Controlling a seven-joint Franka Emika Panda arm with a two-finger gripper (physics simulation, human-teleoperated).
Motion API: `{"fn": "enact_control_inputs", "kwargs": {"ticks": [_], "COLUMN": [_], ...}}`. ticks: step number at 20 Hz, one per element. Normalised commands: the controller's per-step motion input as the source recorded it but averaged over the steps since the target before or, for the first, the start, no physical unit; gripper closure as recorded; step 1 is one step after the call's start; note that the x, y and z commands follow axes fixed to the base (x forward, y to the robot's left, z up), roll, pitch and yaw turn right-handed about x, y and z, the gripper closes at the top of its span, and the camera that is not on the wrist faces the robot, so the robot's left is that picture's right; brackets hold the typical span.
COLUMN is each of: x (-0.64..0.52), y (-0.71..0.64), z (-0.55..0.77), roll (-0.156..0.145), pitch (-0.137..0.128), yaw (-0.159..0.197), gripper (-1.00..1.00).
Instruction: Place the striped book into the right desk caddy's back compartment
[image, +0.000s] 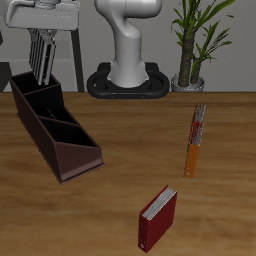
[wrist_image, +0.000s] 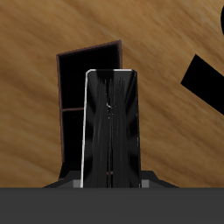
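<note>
My gripper (image: 43, 38) is shut on the striped book (image: 42, 62), which hangs upright with its lower edge just above the far end of the right desk caddy (image: 70, 150). The caddy is a long dark brown box with slanted dividers, running from the table's back toward its front. Its back compartment (image: 34, 96) lies right below the book. In the wrist view the striped book (wrist_image: 109, 122) fills the middle, seen along its cover. An open section of the caddy (wrist_image: 87, 70) shows beyond the book's end.
A red book (image: 158, 218) with white page edges stands near the table's front edge. A long orange-and-red thin book (image: 195, 140) stands upright farther back. The robot base (image: 128, 78) and a potted plant (image: 193, 50) stand at the table's back.
</note>
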Motion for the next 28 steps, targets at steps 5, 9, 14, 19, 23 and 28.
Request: {"fn": "enact_control_inputs", "kwargs": {"ticks": [5,9,14,19,23,28], "x": [0.11,0.11,0.08,0.01,0.00,0.03], "y": [0.01,0.11,0.09,0.03,0.06,0.03], "z": [-0.13,-0.11,-0.12,-0.05,-0.04,-0.11], "roll": [-0.005,0.016,0.022,0.015,0.027,0.032], "pitch": [0.016,0.011,0.011,0.004,0.012,0.034], "yaw": [-0.008,-0.017,0.007,0.002,-0.007,0.003], "gripper": [1.00,1.00,1.00,1.00,1.00,1.00]}}
